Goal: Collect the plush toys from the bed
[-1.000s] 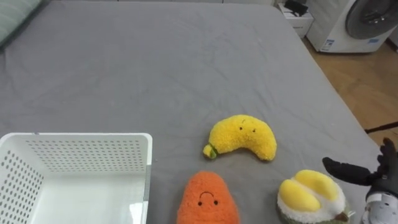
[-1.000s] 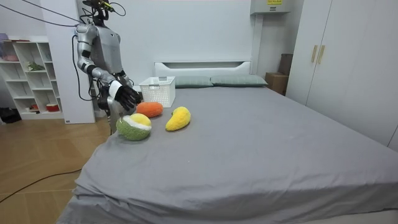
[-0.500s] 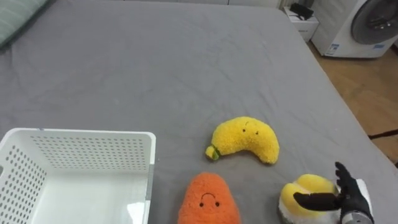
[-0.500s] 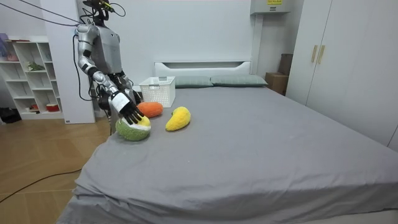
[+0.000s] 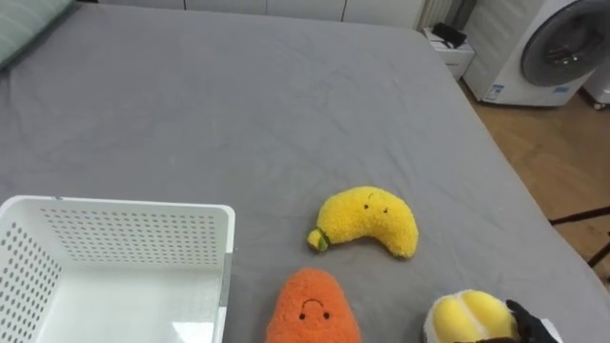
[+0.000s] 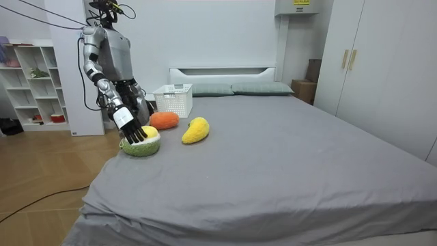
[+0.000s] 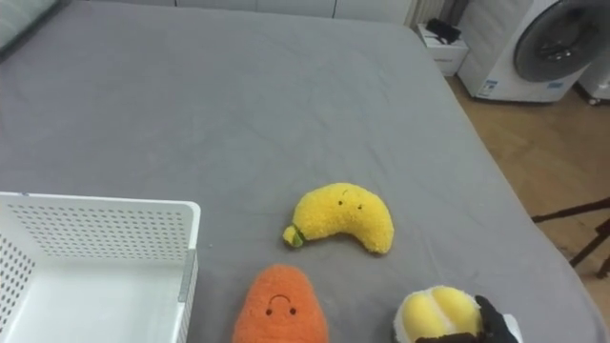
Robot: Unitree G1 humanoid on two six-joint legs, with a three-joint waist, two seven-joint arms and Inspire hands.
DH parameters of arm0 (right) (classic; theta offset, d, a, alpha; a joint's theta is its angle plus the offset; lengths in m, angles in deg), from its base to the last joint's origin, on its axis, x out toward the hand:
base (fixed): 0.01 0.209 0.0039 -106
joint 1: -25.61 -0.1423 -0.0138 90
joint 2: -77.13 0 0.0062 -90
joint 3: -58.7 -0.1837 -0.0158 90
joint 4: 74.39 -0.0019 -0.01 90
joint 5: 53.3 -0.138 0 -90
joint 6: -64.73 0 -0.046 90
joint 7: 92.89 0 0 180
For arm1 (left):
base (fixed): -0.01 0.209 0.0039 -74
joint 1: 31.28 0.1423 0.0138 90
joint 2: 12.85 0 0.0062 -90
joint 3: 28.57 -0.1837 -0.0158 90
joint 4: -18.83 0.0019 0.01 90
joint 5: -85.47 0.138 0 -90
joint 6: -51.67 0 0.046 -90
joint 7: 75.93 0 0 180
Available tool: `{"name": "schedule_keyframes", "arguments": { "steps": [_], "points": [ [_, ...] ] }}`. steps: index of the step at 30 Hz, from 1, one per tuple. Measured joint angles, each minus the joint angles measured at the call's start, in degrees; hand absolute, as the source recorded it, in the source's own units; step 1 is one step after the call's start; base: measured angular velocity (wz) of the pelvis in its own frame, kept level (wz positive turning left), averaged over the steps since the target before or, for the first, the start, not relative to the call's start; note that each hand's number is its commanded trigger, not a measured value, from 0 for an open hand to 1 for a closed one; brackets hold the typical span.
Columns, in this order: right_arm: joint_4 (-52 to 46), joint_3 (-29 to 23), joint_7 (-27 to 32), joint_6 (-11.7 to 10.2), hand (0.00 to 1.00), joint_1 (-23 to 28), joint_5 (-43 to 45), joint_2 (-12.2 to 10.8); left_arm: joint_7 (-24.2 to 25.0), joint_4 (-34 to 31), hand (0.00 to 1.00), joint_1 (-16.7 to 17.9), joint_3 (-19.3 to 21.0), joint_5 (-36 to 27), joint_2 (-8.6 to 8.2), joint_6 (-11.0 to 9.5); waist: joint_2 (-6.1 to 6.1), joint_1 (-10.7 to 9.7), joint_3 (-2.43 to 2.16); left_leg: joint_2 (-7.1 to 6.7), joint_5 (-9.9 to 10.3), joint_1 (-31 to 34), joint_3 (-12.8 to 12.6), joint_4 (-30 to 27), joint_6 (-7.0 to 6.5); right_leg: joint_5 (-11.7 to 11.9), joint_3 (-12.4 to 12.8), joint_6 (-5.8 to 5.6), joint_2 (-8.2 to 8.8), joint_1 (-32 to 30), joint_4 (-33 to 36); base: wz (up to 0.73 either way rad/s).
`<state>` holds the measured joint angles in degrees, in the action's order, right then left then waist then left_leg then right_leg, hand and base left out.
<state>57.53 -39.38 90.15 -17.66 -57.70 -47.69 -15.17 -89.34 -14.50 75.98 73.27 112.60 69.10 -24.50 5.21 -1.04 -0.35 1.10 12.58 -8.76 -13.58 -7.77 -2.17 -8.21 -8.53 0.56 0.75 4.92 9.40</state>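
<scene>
Three plush toys lie on the grey bed (image 5: 238, 114): a yellow banana (image 5: 367, 221) in the middle, an orange carrot (image 5: 313, 310) nearer me, and a green-and-yellow durian (image 5: 467, 319) by the bed's right edge. My right hand (image 5: 529, 324) lies on the durian's right side, dark fingers spread over it, thumb across its front. From the room view the same hand (image 6: 133, 131) reaches down onto the top of the durian (image 6: 141, 143), fingers fairly straight. The white perforated basket (image 5: 114, 224) stands at my left front, nothing in the part I see.
The bed's right edge drops to wooden floor (image 5: 562, 152), where a washing machine (image 5: 562, 43) and a small white cabinet (image 5: 448, 48) stand. A pillow (image 5: 19, 24) lies at the far left. I stand at the bedside next to a white shelf (image 6: 34, 82).
My right hand has moved in from the bed's edge and come down onto the durian. The durian has shifted a little under the hand; the banana, carrot and basket have stayed put; the view shifted slightly.
</scene>
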Motion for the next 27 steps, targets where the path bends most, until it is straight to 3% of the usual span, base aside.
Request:
{"name": "schedule_keyframes", "arguments": {
  "steps": [7,8,9,11,12,19,27],
  "points": [
    [0.7,0.0,-0.9,0.0,0.00,-0.1,4.1,0.1,0.2,-0.6,0.00,0.0,0.0,0.0,0.04,0.1,-0.17,-0.1,-0.01,0.02,0.0,0.2,0.0,0.0,0.02,0.0,-0.2,0.01,-0.15,0.0,-0.7,0.00],
    [0.8,0.0,-1.0,0.0,0.16,-0.1,4.2,0.2,0.3,-0.7,0.00,0.0,-0.1,0.0,0.05,0.1,-0.19,-0.1,-0.01,0.03,0.0,0.2,0.1,0.1,0.03,0.0,-0.3,0.01,-0.14,0.0,-0.7,0.04],
    [1.7,0.1,-1.3,-0.3,0.61,-0.2,4.5,0.3,0.4,-0.8,0.00,-0.1,-0.1,0.0,0.05,0.1,-0.21,0.0,-0.01,0.04,0.0,0.2,0.1,0.1,0.03,0.0,-0.3,0.02,-0.15,0.1,-0.7,0.04],
    [3.8,0.2,-1.4,-0.6,0.91,-0.9,5.5,0.4,0.6,-0.7,0.00,-0.1,-0.3,0.0,0.07,0.0,-0.23,0.0,0.00,0.05,0.0,0.3,0.2,0.1,0.05,0.0,-0.4,0.03,-0.22,0.2,-0.7,0.03],
    [5.0,0.3,-1.4,-0.7,1.00,-1.3,6.0,0.4,0.6,-0.6,0.00,-0.2,-0.3,0.0,0.12,-0.1,-0.22,0.0,0.01,0.05,0.0,0.3,0.3,0.1,0.05,0.1,-0.4,0.05,-0.35,0.4,-0.6,0.00],
    [8.8,0.1,-1.2,-1.8,1.00,-2.0,6.2,1.8,0.7,-0.3,0.00,-0.3,-1.3,0.0,0.52,-0.6,-0.17,0.1,0.05,0.08,0.1,0.3,1.2,0.0,0.14,0.1,-1.0,0.14,-0.44,0.9,-0.7,0.04],
    [11.3,0.3,-1.4,-2.1,1.00,-2.8,6.1,1.4,0.7,0.7,0.00,-0.8,-1.5,0.0,0.57,-1.3,-0.14,0.3,0.17,0.13,0.1,0.6,1.2,0.0,0.20,0.2,-1.0,0.20,-0.55,0.6,-0.7,0.00]
  ]
}}
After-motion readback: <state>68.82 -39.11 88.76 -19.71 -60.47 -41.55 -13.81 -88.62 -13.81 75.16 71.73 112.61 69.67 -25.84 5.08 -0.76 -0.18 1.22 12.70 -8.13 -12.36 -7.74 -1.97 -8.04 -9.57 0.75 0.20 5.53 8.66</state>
